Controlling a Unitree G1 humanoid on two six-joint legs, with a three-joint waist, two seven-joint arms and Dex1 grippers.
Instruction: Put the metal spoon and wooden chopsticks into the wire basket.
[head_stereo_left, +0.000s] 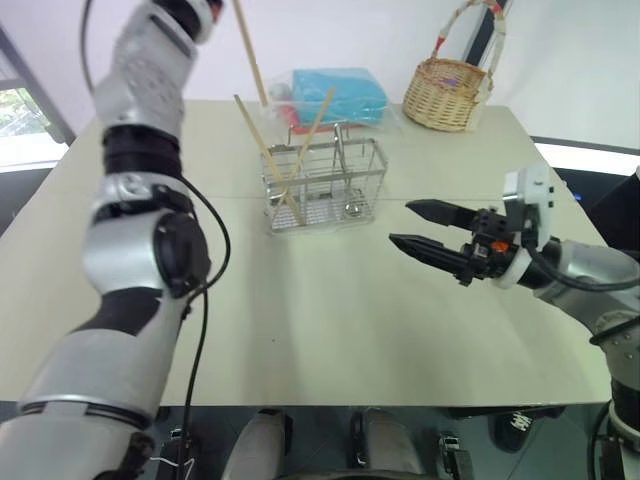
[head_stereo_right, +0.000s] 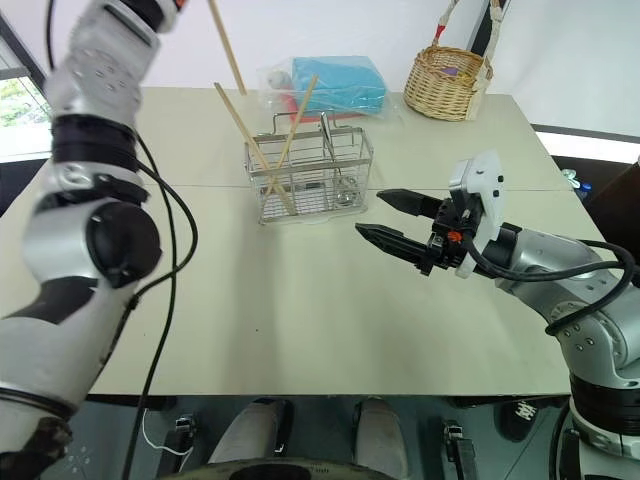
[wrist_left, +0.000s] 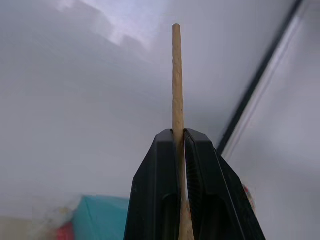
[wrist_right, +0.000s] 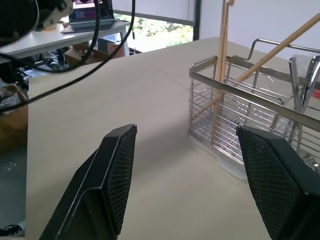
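The wire basket (head_stereo_left: 322, 185) stands mid-table, and two wooden chopsticks (head_stereo_left: 266, 150) lean crossed in its left compartment. The metal spoon (head_stereo_left: 351, 206) stands in its right compartment, bowl down. My left gripper (wrist_left: 179, 132) is raised high above the table's far left and is shut on a third chopstick (head_stereo_left: 251, 55), which slants over the basket's left side. My right gripper (head_stereo_left: 420, 228) hovers open and empty to the right of the basket, with its fingers pointing toward it. In the right wrist view the basket (wrist_right: 240, 95) sits just beyond the spread fingers.
A teal packet (head_stereo_left: 340, 95) in clear wrap lies just behind the wire basket. A round wicker basket (head_stereo_left: 447, 92) with a hoop handle stands at the back right. The pale table (head_stereo_left: 330, 320) stretches bare toward its near edge.
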